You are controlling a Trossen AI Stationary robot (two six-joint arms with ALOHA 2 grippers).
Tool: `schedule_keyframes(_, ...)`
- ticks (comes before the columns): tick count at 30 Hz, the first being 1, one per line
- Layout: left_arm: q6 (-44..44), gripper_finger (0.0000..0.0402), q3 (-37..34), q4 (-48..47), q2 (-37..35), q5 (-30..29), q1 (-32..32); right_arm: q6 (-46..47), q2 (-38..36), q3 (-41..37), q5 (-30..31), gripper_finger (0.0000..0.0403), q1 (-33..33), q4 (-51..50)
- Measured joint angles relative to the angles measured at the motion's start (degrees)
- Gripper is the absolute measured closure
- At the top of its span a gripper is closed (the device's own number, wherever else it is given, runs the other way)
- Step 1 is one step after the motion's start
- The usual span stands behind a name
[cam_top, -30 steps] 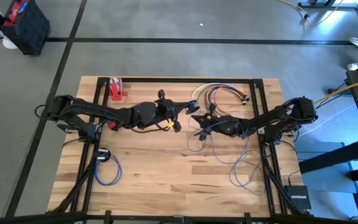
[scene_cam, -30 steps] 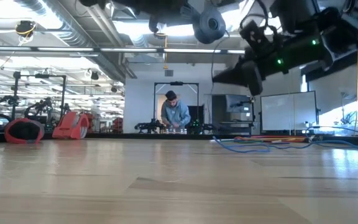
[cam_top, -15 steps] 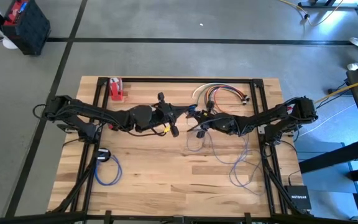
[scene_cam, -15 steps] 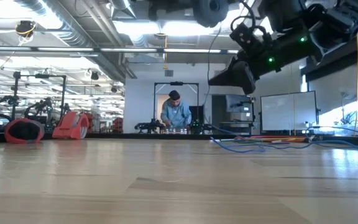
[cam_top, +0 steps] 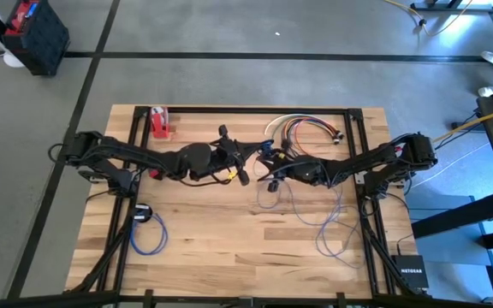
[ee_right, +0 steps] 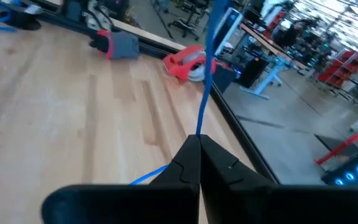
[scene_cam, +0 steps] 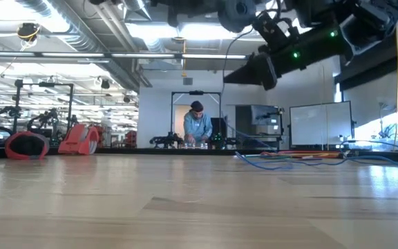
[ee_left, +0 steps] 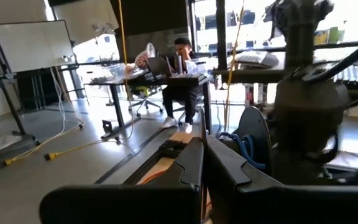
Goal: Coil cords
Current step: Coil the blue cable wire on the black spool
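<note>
The blue cord (ee_right: 207,68) I'm working runs taut up from my right gripper (ee_right: 197,142), whose jaws are clamped on it above the middle of the desk (cam_top: 229,248); its slack loops lie toward the right edge. My left gripper (cam_top: 248,162) hangs close beside, jaws closed on a dark reel of blue cord. Another blue cord (cam_top: 163,243) sits coiled near the left edge.

Left end effector (ee_left: 202,163) closed, holding a reel of blue cord; right arm (ee_left: 306,106) near; person (ee_left: 184,62) at desk.

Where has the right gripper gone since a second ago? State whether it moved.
Yes. The right gripper, shut on the blue cord, moved slightly upward.
</note>
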Motion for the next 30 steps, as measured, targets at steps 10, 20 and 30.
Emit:
schedule_keyframes(10, 0.6, 0.0400, 0.0, -0.7, 0.9, -0.2, 0.2, 1.9, -0.1, 2.7, 5.9, 0.0376, 0.7, -9.6)
schedule_keyframes(20, 0.7, 0.0400, 0.0, -4.3, -0.9, -0.4, -0.5, 5.1, -10.1, 2.6, 12.0, 0.0264, 5.7, -32.0)
schedule_keyframes(30, 0.9, 0.0400, 0.0, -4.8, -0.9, -0.4, -0.3, 4.0, -20.1, -3.3, 9.3, 0.0248, 5.2, -17.8)
